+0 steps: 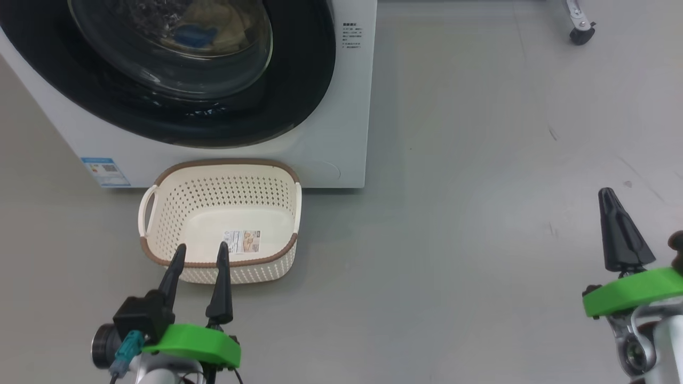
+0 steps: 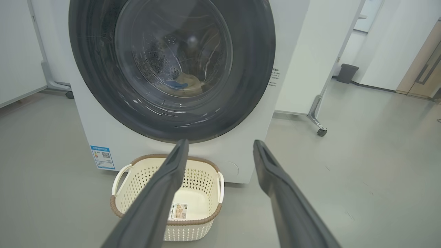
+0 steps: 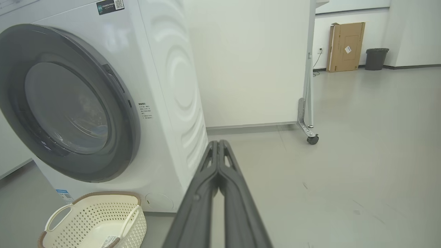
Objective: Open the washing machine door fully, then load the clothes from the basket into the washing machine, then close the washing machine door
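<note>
The left tool [image 1: 202, 246], fingers apart, hovers at the near rim of the basket [image 1: 224, 162]; the right tool [image 1: 608, 200], fingers pressed together, hangs well to the side. The basket sits on the floor against the washing machine [image 1: 344, 133] (the washing machine door [image 1: 301, 80] is shut), with the clothes [image 1: 213, 29] inside, behind it.

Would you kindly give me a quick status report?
Left gripper open, right gripper shut, both empty. Washing machine door closed, clothes inside. Basket empty. Nothing blocks the door.

A white wheeled partition [image 3: 248, 62] stands on the glossy grey floor [image 3: 361, 155].
</note>
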Robot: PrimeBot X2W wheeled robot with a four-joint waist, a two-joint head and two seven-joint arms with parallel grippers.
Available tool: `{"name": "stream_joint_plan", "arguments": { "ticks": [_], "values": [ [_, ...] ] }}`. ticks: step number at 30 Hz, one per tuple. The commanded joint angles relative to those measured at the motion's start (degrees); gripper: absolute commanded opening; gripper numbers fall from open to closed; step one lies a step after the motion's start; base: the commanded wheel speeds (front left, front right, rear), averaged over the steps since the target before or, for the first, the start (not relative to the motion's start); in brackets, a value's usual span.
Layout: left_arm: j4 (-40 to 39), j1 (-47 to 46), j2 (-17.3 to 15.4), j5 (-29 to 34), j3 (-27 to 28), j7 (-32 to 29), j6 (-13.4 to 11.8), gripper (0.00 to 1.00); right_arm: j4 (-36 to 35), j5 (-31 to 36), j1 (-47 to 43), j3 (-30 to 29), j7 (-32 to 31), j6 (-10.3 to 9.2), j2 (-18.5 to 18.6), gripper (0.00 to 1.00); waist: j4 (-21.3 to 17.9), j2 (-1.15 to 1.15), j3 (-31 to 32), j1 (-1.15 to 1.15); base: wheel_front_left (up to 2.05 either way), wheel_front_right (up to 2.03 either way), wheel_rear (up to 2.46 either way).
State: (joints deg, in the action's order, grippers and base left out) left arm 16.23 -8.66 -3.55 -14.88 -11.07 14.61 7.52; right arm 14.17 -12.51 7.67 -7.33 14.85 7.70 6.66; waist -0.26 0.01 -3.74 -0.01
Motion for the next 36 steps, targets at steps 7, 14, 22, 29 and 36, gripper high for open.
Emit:
{"name": "stream_joint_plan", "arguments": {
  "ticks": [7, 14, 22, 29, 36],
  "values": [
    [-1.83, -0.14, -1.10, -0.21, 2.40, 0.39, -0.03, 1.00, -1.49, 2.80, -2.21, -2.89, 0.00, -0.21, -2.46, 1.00, -0.80, -0.01, 1.10, 0.01, 0.00, 0.00, 0.00],
    [-2.42, 0.71, -1.16, 0.07, 3.03, 0.39, -0.03, 1.00, -1.57, 3.62, -2.99, -2.34, 0.09, -0.21, -3.29, 1.00, -1.15, -0.01, 1.34, 0.01, 0.00, 0.00, 0.00],
    [-2.72, 0.98, -0.98, 0.02, 3.28, 0.39, -0.03, 1.00, -2.23, 3.34, -2.97, -0.65, 0.12, -0.21, -3.50, 1.00, -1.03, -0.01, 1.67, 0.01, 0.00, 0.00, 0.00],
    [-2.65, 1.15, -1.04, 0.48, 2.72, 0.39, -0.03, 1.00, -2.59, 3.44, -3.24, 1.32, 0.14, -0.21, -3.40, 1.00, -0.64, -0.01, 1.93, 0.01, 0.00, 0.00, 0.00],
    [-2.58, 0.96, -0.97, 0.50, 2.48, 0.39, -0.03, 1.00, -3.61, 2.62, -3.28, 2.16, 0.14, -0.21, -3.38, 1.00, -0.34, -0.01, 1.47, 0.01, 0.00, 0.00, 0.00]
  ]
}}
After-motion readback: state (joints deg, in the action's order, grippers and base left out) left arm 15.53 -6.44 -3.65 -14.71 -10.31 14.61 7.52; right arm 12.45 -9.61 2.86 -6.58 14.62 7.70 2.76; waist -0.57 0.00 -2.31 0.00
